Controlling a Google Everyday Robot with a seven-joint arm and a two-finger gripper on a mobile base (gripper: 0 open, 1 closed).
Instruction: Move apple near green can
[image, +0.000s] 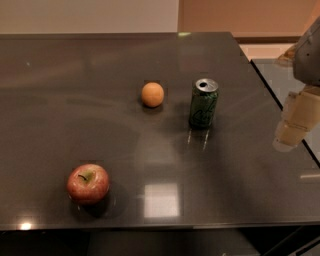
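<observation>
The red apple (88, 183) with yellowish patches and a brown stem sits near the front left of the dark table (60, 90). The green can (203, 102) stands upright, right of the table's middle, silver top and pull tab up. My gripper (292, 125) hangs at the right edge of the view, above the table's right side, well right of the can and far from the apple. It holds nothing that I can see.
A small plain orange fruit (152, 94) lies just left of the can. The table's right edge runs diagonally beside a second, lighter grey surface (285, 75). The table's front edge is just below the apple.
</observation>
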